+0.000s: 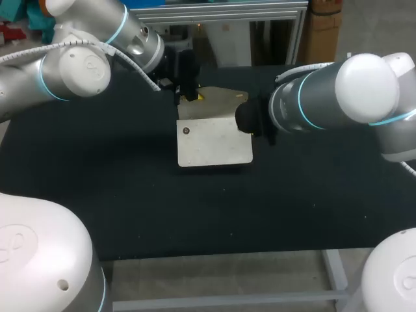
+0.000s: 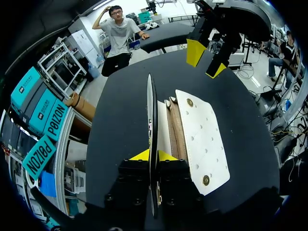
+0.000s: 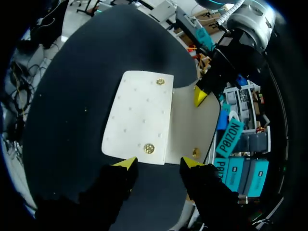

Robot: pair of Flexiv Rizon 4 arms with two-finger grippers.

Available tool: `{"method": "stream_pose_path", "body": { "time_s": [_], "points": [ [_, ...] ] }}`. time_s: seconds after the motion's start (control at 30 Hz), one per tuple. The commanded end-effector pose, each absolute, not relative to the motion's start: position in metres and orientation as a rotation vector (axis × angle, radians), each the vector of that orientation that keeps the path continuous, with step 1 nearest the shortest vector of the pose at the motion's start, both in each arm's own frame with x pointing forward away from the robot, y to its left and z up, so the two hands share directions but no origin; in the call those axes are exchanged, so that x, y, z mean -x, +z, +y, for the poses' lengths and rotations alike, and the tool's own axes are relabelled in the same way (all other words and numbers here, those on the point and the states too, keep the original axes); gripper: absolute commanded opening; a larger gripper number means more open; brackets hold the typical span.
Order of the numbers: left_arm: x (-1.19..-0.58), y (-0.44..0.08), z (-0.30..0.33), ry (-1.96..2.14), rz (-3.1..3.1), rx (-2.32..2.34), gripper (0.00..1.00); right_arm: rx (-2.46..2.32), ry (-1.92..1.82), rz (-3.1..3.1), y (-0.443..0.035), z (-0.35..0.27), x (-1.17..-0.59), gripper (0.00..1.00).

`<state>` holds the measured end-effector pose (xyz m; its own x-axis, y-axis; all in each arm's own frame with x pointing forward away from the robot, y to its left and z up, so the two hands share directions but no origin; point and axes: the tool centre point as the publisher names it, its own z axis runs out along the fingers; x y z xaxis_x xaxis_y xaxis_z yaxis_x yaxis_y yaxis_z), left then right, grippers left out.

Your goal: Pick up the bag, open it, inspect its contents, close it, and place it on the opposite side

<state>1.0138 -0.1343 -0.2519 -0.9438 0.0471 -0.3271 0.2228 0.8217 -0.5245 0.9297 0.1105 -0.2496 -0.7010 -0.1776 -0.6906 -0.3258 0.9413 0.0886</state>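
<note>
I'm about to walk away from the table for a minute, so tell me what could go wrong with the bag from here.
The left gripper pinches only a thin edge of the bag, so the bag may slip out while held up. The right gripper hangs open right at the flap; closing could shove or crease it rather than catch it.

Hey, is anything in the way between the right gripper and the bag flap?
Nothing visible. The open right gripper sits at the flap's edge, with bare table around it. The left gripper holds the bag at its far side.
</note>
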Motion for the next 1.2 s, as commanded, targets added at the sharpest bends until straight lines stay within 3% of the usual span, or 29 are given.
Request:
{"method": "stream_pose_path", "body": {
  "time_s": [0.03,0.6,1.2],
  "points": [
    [-1.014,-0.248,-0.13,-0.837,2.708,-0.21,0.0,0.381,0.275,2.403,-0.242,0.106,-0.941,0.0],
    [-1.014,-0.248,-0.13,-0.837,2.708,-0.21,0.0,0.381,0.275,2.403,-0.242,0.106,-0.941,0.0],
    [-0.999,-0.193,-0.163,-0.554,2.694,-0.091,0.0,0.497,0.2,2.385,-0.228,0.145,-0.985,0.0]
  ]
}}
